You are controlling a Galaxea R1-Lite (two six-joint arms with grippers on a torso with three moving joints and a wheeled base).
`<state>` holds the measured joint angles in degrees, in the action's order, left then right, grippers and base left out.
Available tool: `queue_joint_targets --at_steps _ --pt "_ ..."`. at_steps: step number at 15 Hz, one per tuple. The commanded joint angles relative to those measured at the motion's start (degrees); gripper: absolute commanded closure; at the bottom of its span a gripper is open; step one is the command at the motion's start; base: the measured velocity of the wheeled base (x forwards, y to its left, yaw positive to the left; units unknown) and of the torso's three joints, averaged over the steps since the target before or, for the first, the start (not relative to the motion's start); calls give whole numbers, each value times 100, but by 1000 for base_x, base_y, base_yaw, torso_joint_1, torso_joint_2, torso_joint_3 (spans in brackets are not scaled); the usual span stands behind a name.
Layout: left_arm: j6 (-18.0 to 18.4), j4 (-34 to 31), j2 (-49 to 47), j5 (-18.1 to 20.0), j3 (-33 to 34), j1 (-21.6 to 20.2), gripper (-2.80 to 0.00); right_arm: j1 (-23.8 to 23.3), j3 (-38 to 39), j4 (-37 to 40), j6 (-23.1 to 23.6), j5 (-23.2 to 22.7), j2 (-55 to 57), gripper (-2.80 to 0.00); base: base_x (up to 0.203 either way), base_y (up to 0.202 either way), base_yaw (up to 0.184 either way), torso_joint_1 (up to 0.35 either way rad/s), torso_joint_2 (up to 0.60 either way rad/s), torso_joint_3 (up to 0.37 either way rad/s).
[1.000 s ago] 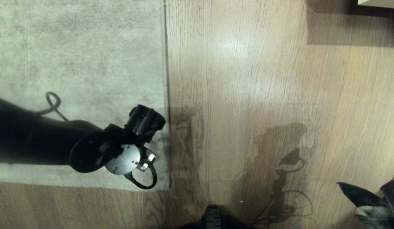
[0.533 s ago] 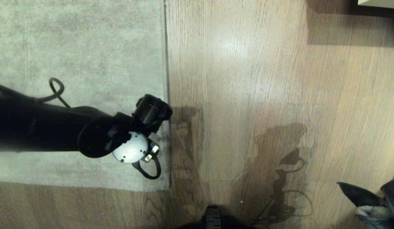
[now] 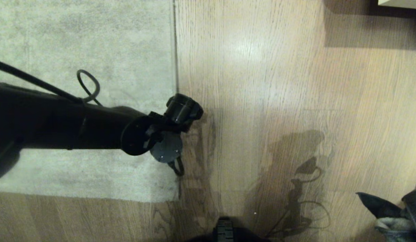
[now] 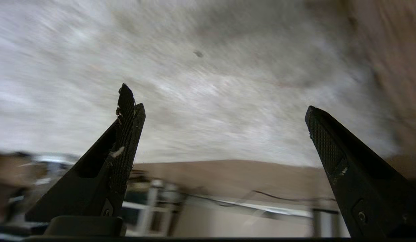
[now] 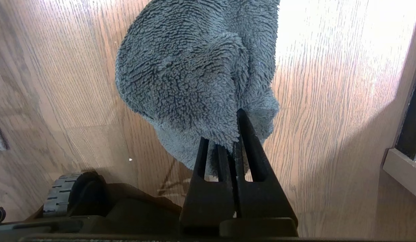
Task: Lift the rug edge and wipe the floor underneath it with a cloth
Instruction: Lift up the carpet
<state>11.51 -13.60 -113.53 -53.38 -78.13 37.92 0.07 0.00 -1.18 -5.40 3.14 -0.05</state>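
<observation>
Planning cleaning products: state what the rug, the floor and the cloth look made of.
Pale grey-beige rug: short-pile textile, matte, mottled.
Light brown plank floor: wood or wood-look laminate; grain lines, slight sheen.
Dark grey-blue cloth: fuzzy looped fleece, likely microfibre.

- The floor [image 3: 278, 84] of light brown wood-grain planks with a slight sheen fills the right and the near strip of the head view.
- A large pale grey-beige short-pile rug [image 3: 93, 40] with darker mottled patches lies flat on it at the left.
- The rug edge [image 3: 176, 67], a thin straight border, runs from far to near and ends in a square corner at the near side.
- Dark shadows fall across the planks just right of that corner.
</observation>
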Motion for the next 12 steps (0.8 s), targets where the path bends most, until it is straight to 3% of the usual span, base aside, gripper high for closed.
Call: queue_joint_targets --at_steps 1,9,10,12 --pt "96 -2 -302 -158 -247 98 -280 1 0 -5 -5 3 5 0 0 0 0 0 0 0" --pt "135 7 -751 -172 -633 339 -280 1 0 -5 -5 3 5 0 0 0 0 0 0 0" --pt "201 7 -791 -172 -642 339 -280 3 0 -5 -5 3 6 0 0 0 0 0 0 0" --pt "675 33 -788 -172 -672 322 -280 1 0 -5 -5 3 5 0 0 0 0 0 0 0"
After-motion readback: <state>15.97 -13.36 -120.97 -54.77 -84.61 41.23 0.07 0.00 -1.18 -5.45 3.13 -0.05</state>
